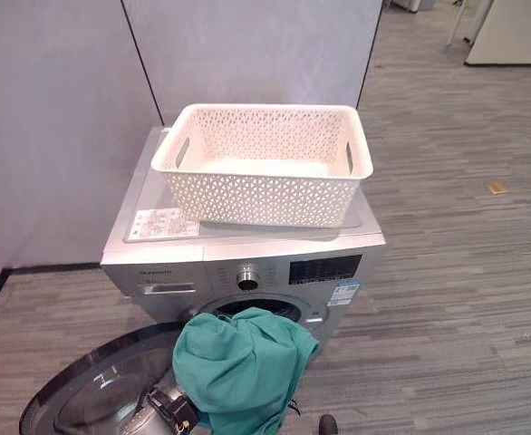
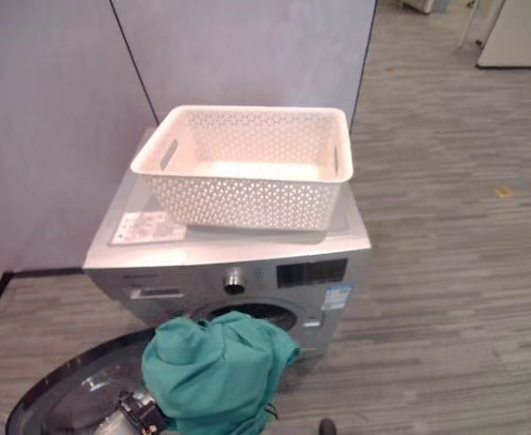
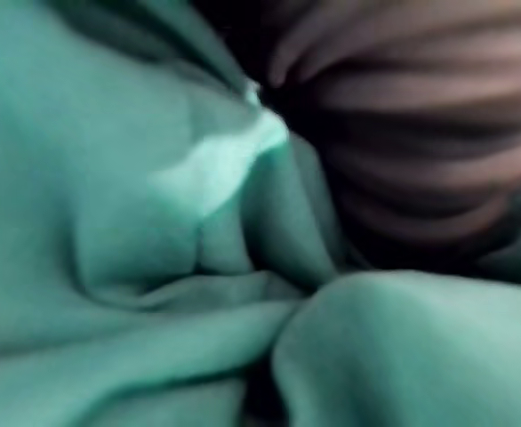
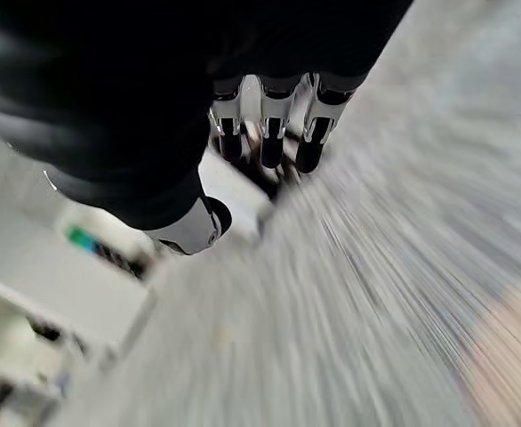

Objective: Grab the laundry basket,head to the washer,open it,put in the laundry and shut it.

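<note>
A teal garment [image 1: 243,367] is held up at the mouth of a silver front-loading washer [image 1: 247,263], whose round glass door [image 1: 93,394] lies swung open at 7 o'clock of the drum opening [image 1: 256,306]. The white perforated laundry basket [image 1: 265,163], emptied as far as can be seen, is parked on the washer's top, with a printed sheet [image 1: 161,224] lying at 8 o'clock of it.

The left hand [image 3: 420,142] is buried in the cloth; its fingers are nearly closed, gripping it. The right hand [image 4: 265,133] is seen in its wrist view hanging over the grey plank floor [image 1: 465,227], fingers loosely straight and holding nothing.

Most of the garment is judged to hang outside and below the opening. If it is released now, it may slide onto the open door or the floor. A trailing edge left across the rim could be trapped when the door is shut.
</note>
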### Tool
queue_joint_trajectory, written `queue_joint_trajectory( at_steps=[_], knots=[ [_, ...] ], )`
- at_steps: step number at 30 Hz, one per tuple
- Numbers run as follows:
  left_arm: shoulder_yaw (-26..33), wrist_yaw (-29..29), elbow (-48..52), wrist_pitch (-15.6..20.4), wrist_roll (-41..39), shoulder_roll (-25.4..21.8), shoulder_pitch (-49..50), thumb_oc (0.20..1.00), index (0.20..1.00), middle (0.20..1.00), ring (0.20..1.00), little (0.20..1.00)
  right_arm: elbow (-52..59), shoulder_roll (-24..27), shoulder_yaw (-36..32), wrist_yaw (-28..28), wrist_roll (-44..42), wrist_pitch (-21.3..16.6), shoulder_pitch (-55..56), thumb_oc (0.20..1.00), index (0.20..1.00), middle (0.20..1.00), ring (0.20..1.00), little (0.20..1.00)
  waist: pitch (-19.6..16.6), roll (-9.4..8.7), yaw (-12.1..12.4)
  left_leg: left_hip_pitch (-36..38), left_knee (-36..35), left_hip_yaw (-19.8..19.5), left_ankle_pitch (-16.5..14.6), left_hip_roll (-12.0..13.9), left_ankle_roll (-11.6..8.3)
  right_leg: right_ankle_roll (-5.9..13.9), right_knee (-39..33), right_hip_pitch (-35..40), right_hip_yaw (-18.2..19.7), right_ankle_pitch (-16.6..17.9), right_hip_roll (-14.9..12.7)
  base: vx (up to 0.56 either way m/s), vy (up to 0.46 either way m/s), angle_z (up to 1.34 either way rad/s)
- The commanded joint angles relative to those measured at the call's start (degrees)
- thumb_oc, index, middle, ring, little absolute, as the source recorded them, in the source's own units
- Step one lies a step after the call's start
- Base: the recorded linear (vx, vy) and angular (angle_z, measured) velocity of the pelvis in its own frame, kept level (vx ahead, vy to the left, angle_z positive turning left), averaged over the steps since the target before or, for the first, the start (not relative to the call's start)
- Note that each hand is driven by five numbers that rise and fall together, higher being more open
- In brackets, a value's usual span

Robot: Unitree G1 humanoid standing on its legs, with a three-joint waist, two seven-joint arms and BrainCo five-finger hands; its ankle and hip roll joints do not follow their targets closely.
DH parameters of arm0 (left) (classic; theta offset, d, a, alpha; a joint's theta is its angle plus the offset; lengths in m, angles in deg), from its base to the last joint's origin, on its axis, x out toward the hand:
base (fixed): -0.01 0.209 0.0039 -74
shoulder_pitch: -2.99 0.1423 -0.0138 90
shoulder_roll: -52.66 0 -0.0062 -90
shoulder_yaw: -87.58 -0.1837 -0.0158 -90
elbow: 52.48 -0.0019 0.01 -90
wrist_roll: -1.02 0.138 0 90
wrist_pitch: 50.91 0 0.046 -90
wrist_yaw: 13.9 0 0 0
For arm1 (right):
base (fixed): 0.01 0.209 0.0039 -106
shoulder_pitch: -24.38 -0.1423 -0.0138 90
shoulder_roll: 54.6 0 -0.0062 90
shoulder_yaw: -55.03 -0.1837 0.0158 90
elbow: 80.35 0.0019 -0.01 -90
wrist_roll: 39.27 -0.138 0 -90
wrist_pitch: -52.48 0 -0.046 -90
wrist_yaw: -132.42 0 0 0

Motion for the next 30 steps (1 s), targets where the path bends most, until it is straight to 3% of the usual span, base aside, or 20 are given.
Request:
queue_joint_trajectory(
  at_steps=[1,3,5,9,11,16,18,21,22,30],
  knots=[
    [0.24,-1.42,2.77,2.24,-1.21,0.61,-3.02,0.2,0.2,0.2,0.2,0.2,-3.58,-1.32,0.26,2.08,-3.26,-1.68,-4.23,1.0,1.0,1.0,1.0,1.0,3.53,-1.53,0.41,-4.67,0.74,-0.9,2.69,-0.1,2.35,2.02,1.04,0.02,-1.49,-1.66,-3.01,-0.06,-0.023,0.04],
    [-0.33,-0.39,1.93,2.56,-1.18,1.02,-4.02,0.2,0.2,0.2,0.2,0.2,-3.7,-4.16,2.71,3.07,-5.04,-1.91,-5.19,1.0,1.0,1.0,1.0,1.0,6.1,-1.57,0.22,-6.09,2.34,-1.18,2.74,-0.02,2.66,1.3,4.02,-1.86,-1.18,-2.73,-2.93,-0.18,-0.014,-0.01],
    [-2.05,1.72,0.75,4.51,-0.58,1.41,-8.7,0.2,0.2,0.2,0.2,0.2,-2.47,-6.92,6.82,3.67,-7.74,-2.35,-9.48,1.0,1.0,1.0,1.0,1.0,12.5,-2.07,-0.14,-13.79,12.11,-2.01,0.55,-0.08,3.06,-0.02,12.87,-9.37,0.18,-5.31,-3.28,-0.4,0.0,0.05],
    [-2.76,4.19,-1.73,5.67,0.08,4.37,-13.53,0.2,0.2,0.2,0.2,0.2,4.72,-10.04,10.71,3.58,-7.19,-2.46,-10.14,1.0,1.0,1.0,1.0,1.0,15.33,-1.86,-0.16,-22.76,21.31,-3.73,-1.97,-0.79,3.08,-0.95,22.7,-17.98,1.2,-8.25,-2.77,-0.18,-0.009,0.07],
    [-2.8,4.14,-1.88,5.7,0.12,4.47,-13.61,0.2,0.2,0.2,0.2,0.2,4.9,-10.05,10.65,3.5,-7.11,-2.37,-10.04,1.0,1.0,1.0,1.0,1.0,14.94,-1.76,-0.23,-23.48,21.83,-3.85,-2.18,-0.82,3.07,-0.96,23.14,-18.61,1.17,-8.46,-2.82,-0.05,-0.003,0.05],
    [-2.4,8.84,-10.07,7.75,2.67,11.84,-21.34,0.2,0.2,0.2,0.2,0.2,15.43,-13.03,12.47,2.21,-4.85,-2.98,-8.19,1.0,1.0,1.0,1.0,1.0,20.46,-1.97,-2.28,-36.36,34.11,-4.74,-5.82,-0.38,3.29,-1.67,35.42,-32.22,1.95,-11.66,-3.36,-0.11,-0.006,-0.01],
    [-1.75,9.54,-12.45,8.6,3.12,13.07,-23.36,0.2,0.2,0.2,0.2,0.2,14.88,-13.57,12.67,1.84,-4.81,-3.04,-8.51,1.0,1.0,1.0,1.0,1.0,20.84,-2.02,-2.55,-38.2,35.62,-4.72,-6.21,-0.14,3.26,-1.81,37.08,-34.31,2.13,-12.09,-3.47,-0.06,-0.03,0.12],
    [3.13,14.05,-20.28,11.81,1.68,16.98,-30.68,0.2,0.2,0.2,0.2,0.2,13.86,-15.39,14.27,2.46,-7.33,-3.72,-10.02,1.0,1.0,1.0,1.0,1.0,21.87,-4.07,-3.21,-44.72,40.89,-4.4,-8.13,1.02,3.13,-2.39,42.67,-42.49,3.42,-13.43,-2.89,-0.03,-0.03,-0.06],
    [7.26,17.57,-27.11,14.14,0.0,19.65,-37.22,0.2,0.2,0.2,0.2,0.2,15.25,-15.51,14.96,2.79,-8.74,-3.88,-10.45,1.0,1.0,1.0,1.0,1.0,21.86,-5.93,-3.74,-49.43,46.46,-4.38,-12.05,1.92,2.8,-1.94,47.48,-47.69,3.8,-16.02,-2.64,0.04,-0.027,-0.29],
    [16.73,23.4,-44.44,18.92,-5.01,22.39,-56.62,0.2,0.2,0.2,0.2,0.2,14.05,-16.23,19.04,3.07,-11.0,-4.33,-12.93,1.0,1.0,1.0,1.0,1.0,20.78,-8.39,-6.4,-58.67,54.52,-5.52,-16.07,2.73,3.5,-1.29,53.22,-56.94,4.71,-17.56,-1.41,0.04,-0.011,-0.15]
  ],
)
